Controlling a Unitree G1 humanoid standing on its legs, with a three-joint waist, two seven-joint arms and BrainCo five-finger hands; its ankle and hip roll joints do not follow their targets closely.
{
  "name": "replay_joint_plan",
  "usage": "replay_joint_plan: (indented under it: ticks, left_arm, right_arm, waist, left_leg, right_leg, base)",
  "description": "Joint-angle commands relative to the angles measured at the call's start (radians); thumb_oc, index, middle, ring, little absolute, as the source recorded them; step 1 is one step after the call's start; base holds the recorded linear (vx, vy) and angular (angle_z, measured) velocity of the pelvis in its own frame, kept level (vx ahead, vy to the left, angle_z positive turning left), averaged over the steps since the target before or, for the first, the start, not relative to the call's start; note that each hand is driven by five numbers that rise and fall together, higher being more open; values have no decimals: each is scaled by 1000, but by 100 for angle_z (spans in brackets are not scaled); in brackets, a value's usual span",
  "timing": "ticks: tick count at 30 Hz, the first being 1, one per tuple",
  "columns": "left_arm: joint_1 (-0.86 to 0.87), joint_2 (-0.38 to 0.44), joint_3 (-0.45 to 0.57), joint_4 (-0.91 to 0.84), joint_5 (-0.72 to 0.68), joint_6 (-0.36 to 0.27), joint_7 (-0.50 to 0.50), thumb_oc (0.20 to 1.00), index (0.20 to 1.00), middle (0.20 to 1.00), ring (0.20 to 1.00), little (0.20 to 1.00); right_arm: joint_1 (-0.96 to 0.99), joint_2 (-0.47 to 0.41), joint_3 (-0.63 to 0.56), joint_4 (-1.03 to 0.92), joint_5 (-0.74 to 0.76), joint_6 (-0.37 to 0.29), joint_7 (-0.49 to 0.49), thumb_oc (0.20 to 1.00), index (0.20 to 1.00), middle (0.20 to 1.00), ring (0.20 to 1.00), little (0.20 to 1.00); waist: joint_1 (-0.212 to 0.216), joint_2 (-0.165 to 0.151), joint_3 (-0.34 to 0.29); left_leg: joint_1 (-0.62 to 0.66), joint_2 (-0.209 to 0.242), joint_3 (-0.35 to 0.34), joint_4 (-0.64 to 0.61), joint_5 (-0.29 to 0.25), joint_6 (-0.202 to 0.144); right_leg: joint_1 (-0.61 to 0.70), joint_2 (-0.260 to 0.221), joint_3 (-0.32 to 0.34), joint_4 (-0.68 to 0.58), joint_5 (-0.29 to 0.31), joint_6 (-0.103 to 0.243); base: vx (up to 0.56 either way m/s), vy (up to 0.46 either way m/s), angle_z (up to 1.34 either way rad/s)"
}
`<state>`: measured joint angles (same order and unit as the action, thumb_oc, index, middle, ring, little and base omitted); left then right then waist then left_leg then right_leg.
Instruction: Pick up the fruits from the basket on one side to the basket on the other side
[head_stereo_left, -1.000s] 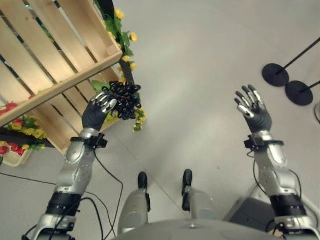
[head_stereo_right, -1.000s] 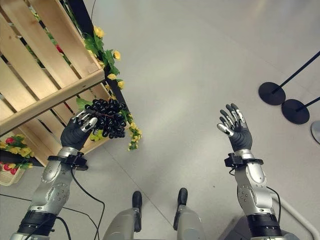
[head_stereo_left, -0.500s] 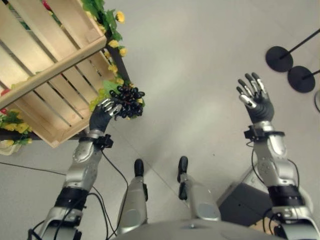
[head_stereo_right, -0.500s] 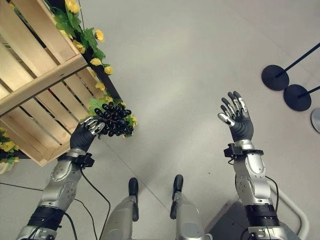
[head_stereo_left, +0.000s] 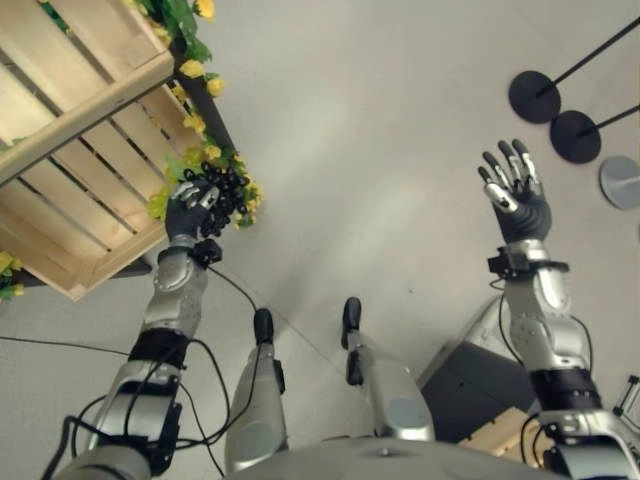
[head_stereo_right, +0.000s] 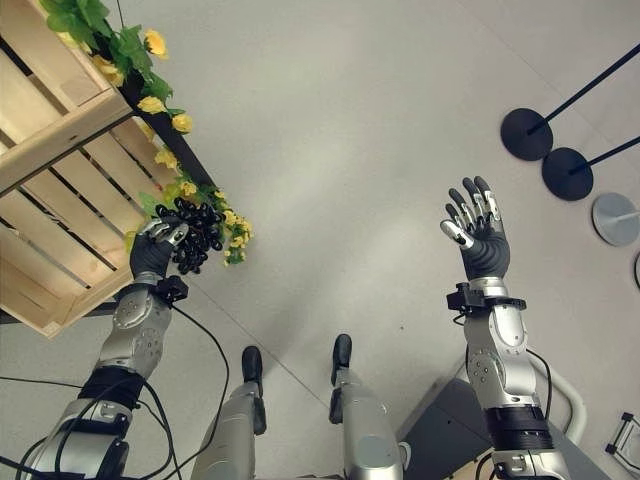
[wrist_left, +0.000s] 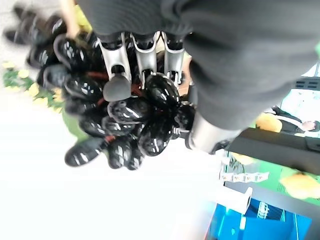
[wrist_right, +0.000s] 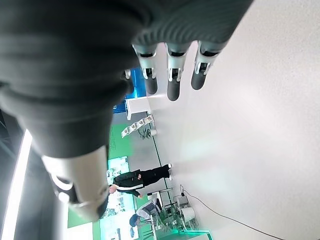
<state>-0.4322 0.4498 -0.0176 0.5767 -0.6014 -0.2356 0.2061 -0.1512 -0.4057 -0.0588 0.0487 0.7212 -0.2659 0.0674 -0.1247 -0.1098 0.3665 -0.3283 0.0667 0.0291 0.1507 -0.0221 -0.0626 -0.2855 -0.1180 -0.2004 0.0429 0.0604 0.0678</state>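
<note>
Gripping a bunch of black grapes (head_stereo_left: 222, 190) in our curled left hand (head_stereo_left: 187, 212), we hold it raised beside the wooden crate (head_stereo_left: 70, 150) trimmed with yellow flowers (head_stereo_left: 195, 70), our right hand (head_stereo_left: 520, 205) lifted empty, fingers spread, and no legible writing shows.
</note>
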Motion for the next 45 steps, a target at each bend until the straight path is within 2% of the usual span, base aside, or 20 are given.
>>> replay_joint_plan:
  ticks: [1,15,21,26,34,45]
  left_arm:
    - [-86,83,52,22,34,-116,42,200,200,200,200,200]
    - [-265,187,62,154,73,-128,158,200,200,200,200,200]
    - [-325,236,74,268,102,-108,208,200,200,200,200,200]
    - [-333,280,102,344,99,-94,220,200,200,200,200,200]
    - [-317,297,127,372,96,-88,221,200,200,200,200,200]
    - [-282,396,173,388,92,-95,221,200,200,200,200,200]
  right_arm:
    - [16,-15,5,-77,39,-84,5,1000,1000,1000,1000,1000]
    - [21,-43,46,-82,56,-95,22,1000,1000,1000,1000,1000]
    - [25,-55,61,-89,61,-100,24,1000,1000,1000,1000,1000]
    - [45,-64,62,-105,70,-105,32,1000,1000,1000,1000,1000]
    - [49,-74,52,-120,81,-113,33,1000,1000,1000,1000,1000]
    - [70,-84,32,-137,88,-118,39,1000,1000,1000,1000,1000]
  waist:
    - [-4,-25,-53]
    - [-28,-46,-58]
    - [-40,-59,-61]
    - [-46,-74,-63]
    - [-42,-91,-54]
    - [-30,-121,-40]
  left_leg:
    - [25,34,4,78,-65,-11]
    - [21,50,11,73,-57,-23]
    - [17,57,15,77,-55,-25]
    - [15,66,17,79,-55,-27]
    - [-3,74,6,87,-51,-32]
    - [-35,89,-11,102,-48,-36]
  right_leg:
    - [-32,-19,35,142,-101,64]
    - [-52,-1,50,151,-101,63]
    - [-61,5,50,151,-97,64]
    - [-65,13,52,152,-98,64]
    - [-73,21,47,156,-101,60]
    - [-85,35,35,149,-96,61]
  base:
    - [7,1,-3]
    - [1,-5,-5]
    - [0,0,0]
    - [3,-8,-1]
    - [3,-21,-2]
    - [4,-12,-1]
